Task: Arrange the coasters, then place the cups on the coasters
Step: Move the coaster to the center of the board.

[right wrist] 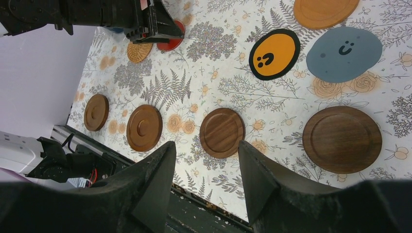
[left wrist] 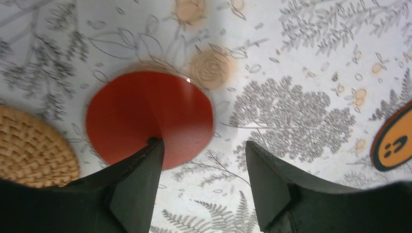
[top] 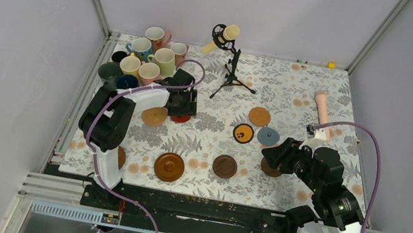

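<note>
Cups: nine mugs, all upright, packed in cluster at far left corner, none on coaster. Pink mug farthest. Light blue mug, pale green mug and yellow mug in middle. Dark green mug and navy mug nearest.

Coasters: nine discs, all flat, none touching.
- Woven tan coaster just left of red coaster, near cup cluster.
- Light wooden coaster, orange black-rimmed coaster and grey-blue smiley coaster grouped right of centre.
- Near row, left to right: leftmost brown coaster, mid-brown coaster with raised centre, dark brown coaster, rightmost dark brown coaster.

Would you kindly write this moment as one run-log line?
stage: arranging coasters | left gripper: open by red coaster | right gripper: open, empty | cups: clustered far left, none on coasters
</note>
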Action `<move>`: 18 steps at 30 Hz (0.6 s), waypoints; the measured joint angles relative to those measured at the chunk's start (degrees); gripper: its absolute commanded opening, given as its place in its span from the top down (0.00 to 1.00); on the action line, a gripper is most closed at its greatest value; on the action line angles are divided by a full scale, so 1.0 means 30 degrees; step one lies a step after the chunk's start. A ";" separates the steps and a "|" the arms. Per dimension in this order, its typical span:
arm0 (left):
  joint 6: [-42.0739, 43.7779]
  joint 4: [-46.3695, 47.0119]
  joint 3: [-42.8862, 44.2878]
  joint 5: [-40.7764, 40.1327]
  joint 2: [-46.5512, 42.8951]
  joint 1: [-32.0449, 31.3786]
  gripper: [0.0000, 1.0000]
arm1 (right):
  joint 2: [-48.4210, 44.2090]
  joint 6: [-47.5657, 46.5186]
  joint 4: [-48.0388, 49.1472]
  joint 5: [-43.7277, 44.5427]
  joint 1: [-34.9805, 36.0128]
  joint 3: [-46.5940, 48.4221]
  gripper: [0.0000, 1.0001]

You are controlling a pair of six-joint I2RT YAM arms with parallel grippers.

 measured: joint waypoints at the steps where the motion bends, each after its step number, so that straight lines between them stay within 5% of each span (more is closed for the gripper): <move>1: -0.0066 0.0138 -0.0073 0.0109 -0.0044 -0.0095 0.37 | 0.0000 0.0036 0.0000 0.0000 0.0000 0.0000 0.42; 10: -0.0401 -0.0124 -0.0393 0.0248 -0.0641 -0.0867 0.35 | 0.0044 0.0219 0.0000 0.0000 0.0000 0.0000 0.42; 18: 0.0401 -0.0401 -0.0284 -0.1880 -0.2718 0.1217 0.33 | 0.0036 0.0393 0.0000 0.0204 0.0000 0.0000 0.42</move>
